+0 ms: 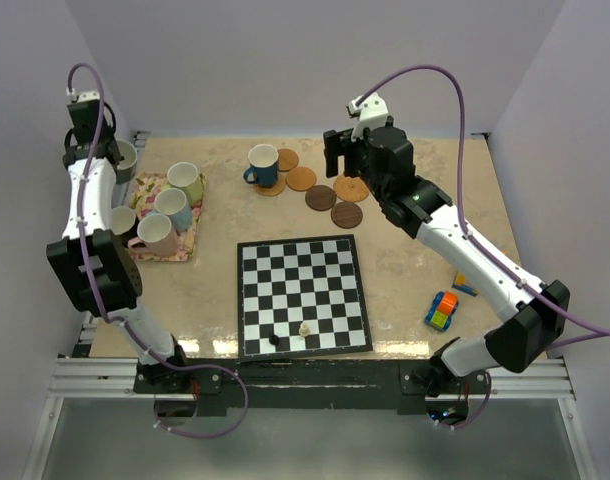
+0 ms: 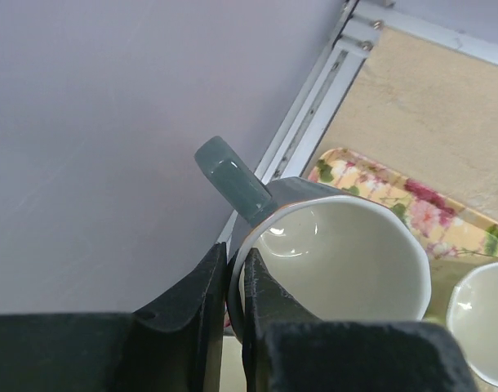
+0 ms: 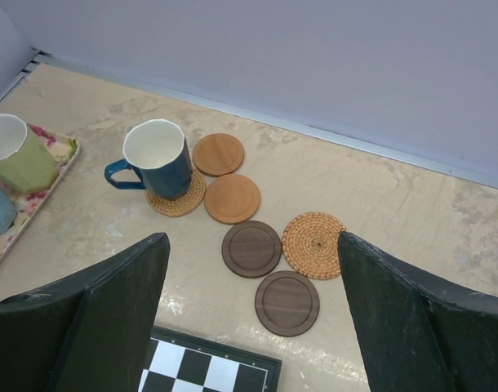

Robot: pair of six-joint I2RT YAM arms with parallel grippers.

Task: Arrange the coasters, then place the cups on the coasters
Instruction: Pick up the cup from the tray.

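Note:
My left gripper (image 2: 235, 278) is shut on the rim of the teal cup (image 2: 347, 253), one finger inside and one outside, its handle pointing away. In the top view that cup (image 1: 128, 160) hangs at the back left corner, beside the floral mat (image 1: 150, 190). The pale green cup (image 1: 185, 181), light blue cup (image 1: 172, 207) and pink cup (image 1: 156, 235) stand on the mat. The dark blue cup (image 3: 159, 159) sits on a woven coaster (image 3: 180, 202). Several other coasters lie beside it: tan (image 3: 232, 198), dark brown (image 3: 251, 249), woven (image 3: 314, 245). My right gripper (image 3: 253, 245) hovers open above them, holding nothing.
A chessboard (image 1: 302, 295) with two pieces lies mid-table in front of the coasters. A toy car (image 1: 441, 311) and a small block (image 1: 465, 285) lie under the right arm. Another cup (image 1: 122, 220) is partly hidden behind the left arm. Walls close in the back and both sides.

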